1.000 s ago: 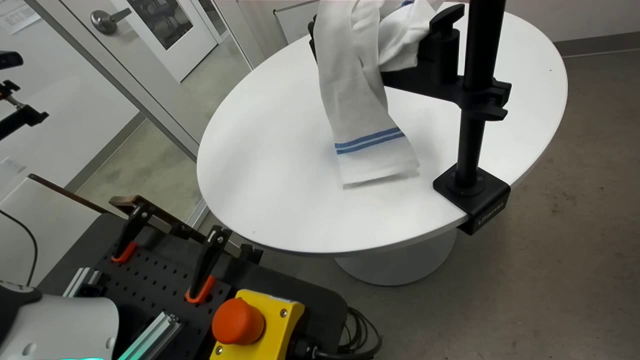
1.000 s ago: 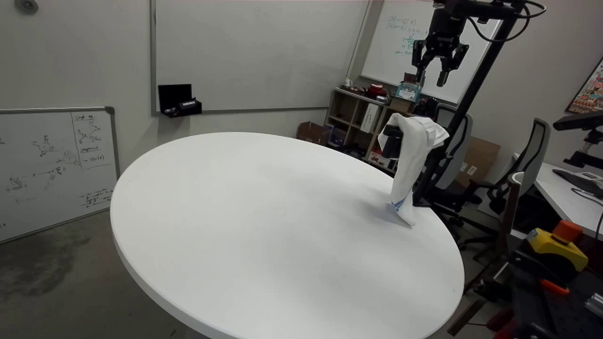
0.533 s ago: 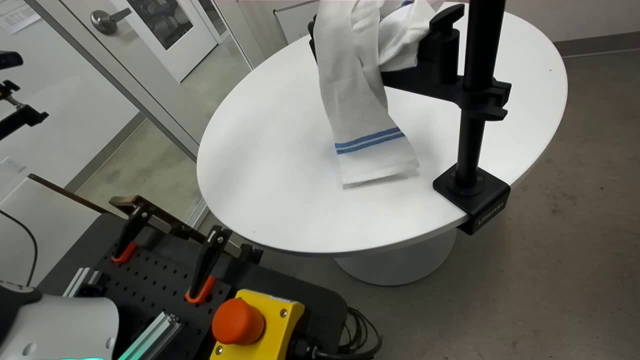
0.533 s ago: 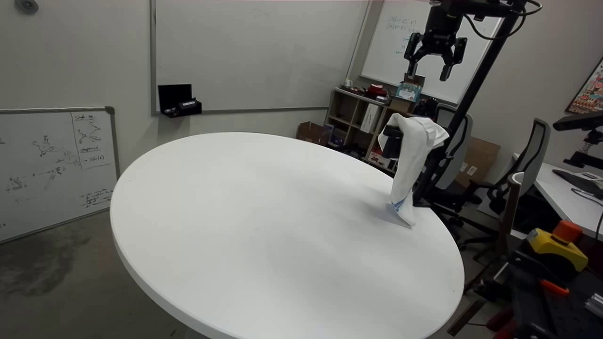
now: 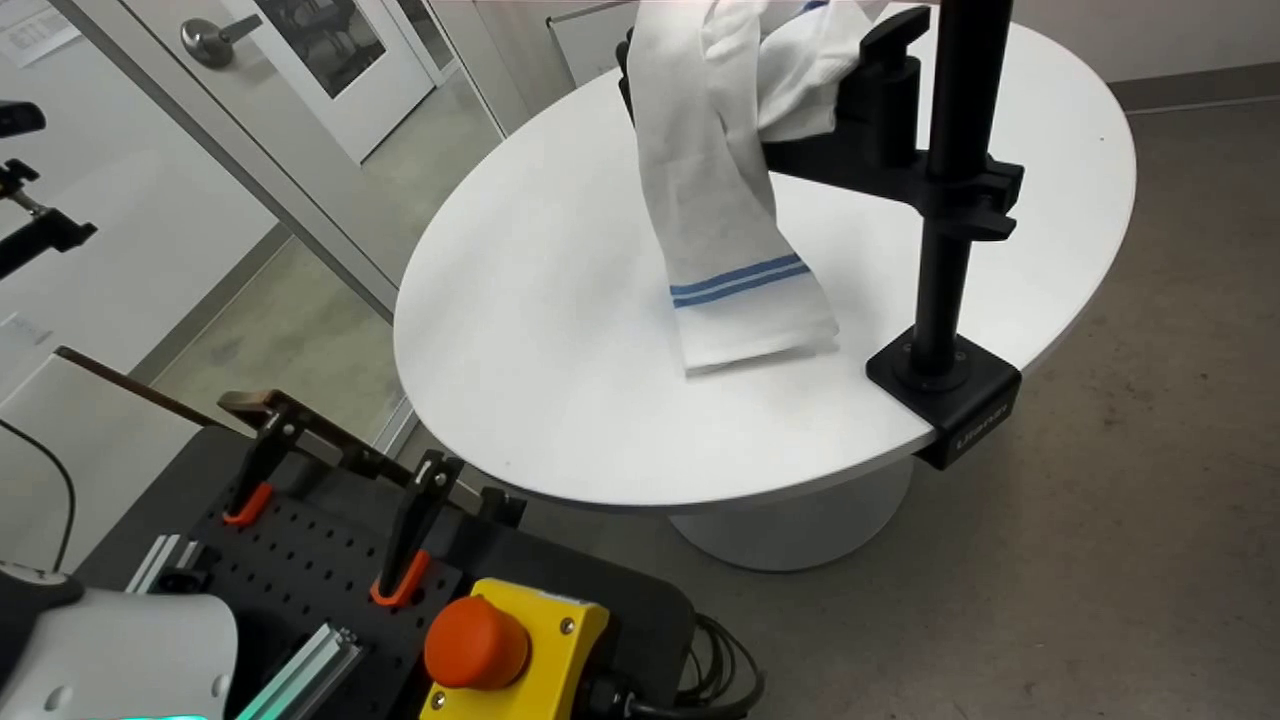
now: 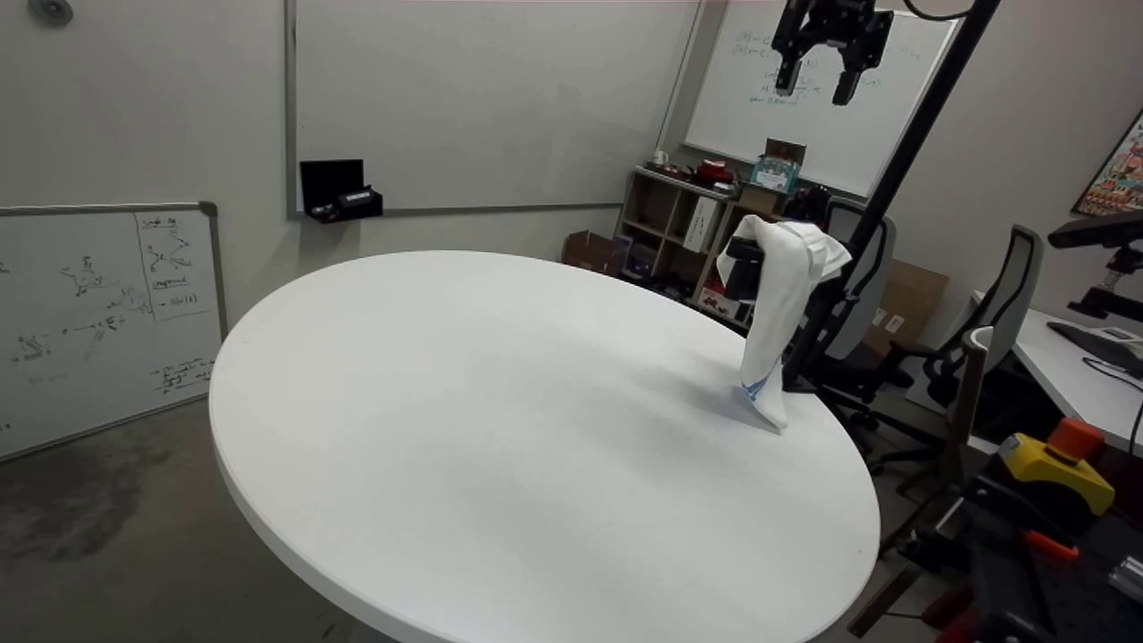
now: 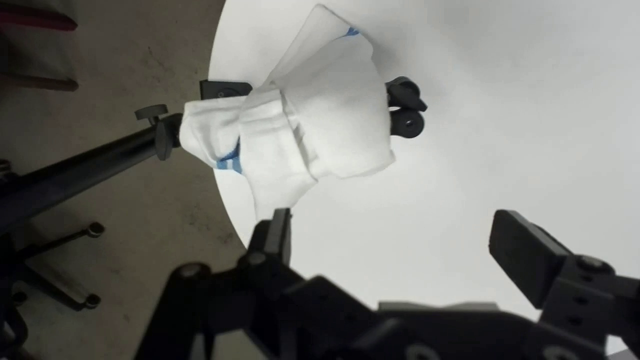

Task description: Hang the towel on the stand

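Note:
The white towel with blue stripes (image 5: 710,180) is draped over the side arm of the black stand (image 5: 960,100). One striped end hangs down to the white table top. The towel also shows in an exterior view (image 6: 781,286) and in the wrist view (image 7: 340,110), bunched over the arm. The stand's pole also shows in an exterior view (image 6: 911,143) and in the wrist view (image 7: 90,175). My gripper (image 6: 814,94) is open and empty, high above the towel and apart from it. In the wrist view its fingers (image 7: 390,217) are wide apart with nothing between them.
The round white table (image 5: 540,330) bears the stand, clamped at its edge by a black base (image 5: 945,385). A yellow box with an orange button (image 5: 540,650) sits on the dark robot bench. Chairs and a shelf (image 6: 652,205) stand behind the table.
My gripper has risen away from the towel, and its fingers stand a little wider apart than one second ago. The towel and the stand have not moved.

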